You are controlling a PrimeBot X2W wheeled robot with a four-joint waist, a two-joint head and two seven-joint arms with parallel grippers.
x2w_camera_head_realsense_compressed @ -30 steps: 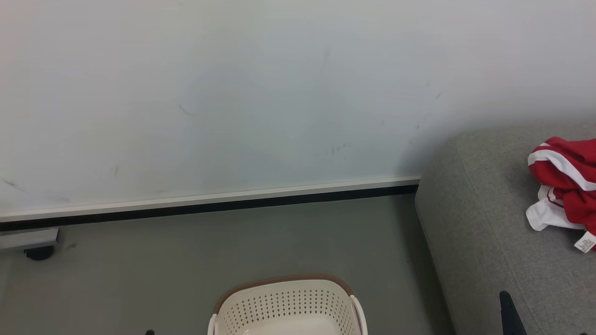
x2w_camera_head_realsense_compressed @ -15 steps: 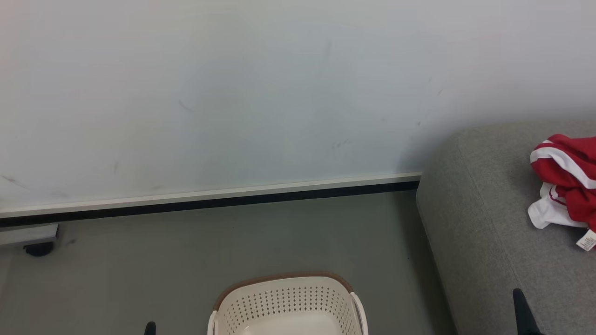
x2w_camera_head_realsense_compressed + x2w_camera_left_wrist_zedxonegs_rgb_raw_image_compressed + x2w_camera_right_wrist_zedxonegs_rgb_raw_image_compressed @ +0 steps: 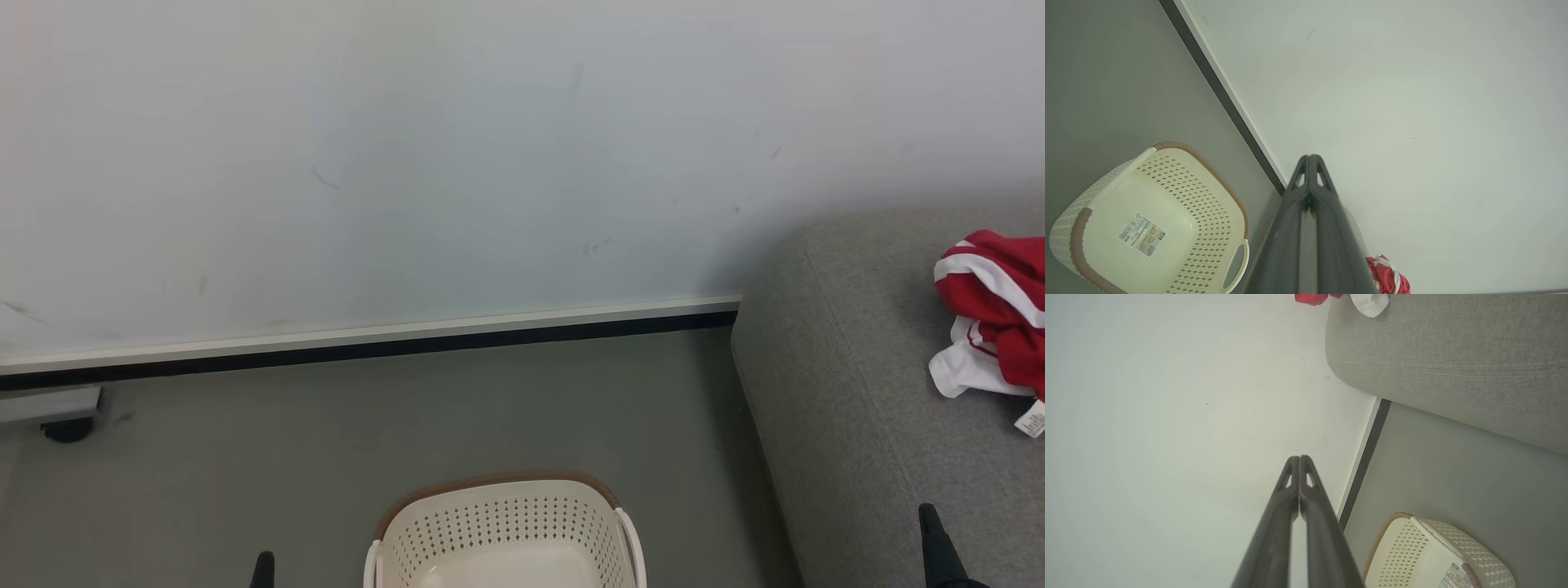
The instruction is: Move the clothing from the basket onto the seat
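The red and white clothing point(image 3: 1000, 318) lies in a heap on the grey seat point(image 3: 841, 392), near the wall point(image 3: 408, 163). The basket point(image 3: 506, 531) sits on the floor point(image 3: 326, 457) beside the seat, not touching it. The left claw point(image 3: 1310, 157) and the right claw point(image 3: 1299, 458) are both pressed together, holding nothing.

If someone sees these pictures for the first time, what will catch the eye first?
The red and white clothing is the one bright thing here, and it lies bunched on the grey seat at the right. Next comes the cream basket on the floor at the bottom middle. In the left wrist view it holds no clothing, only a label on its bottom.
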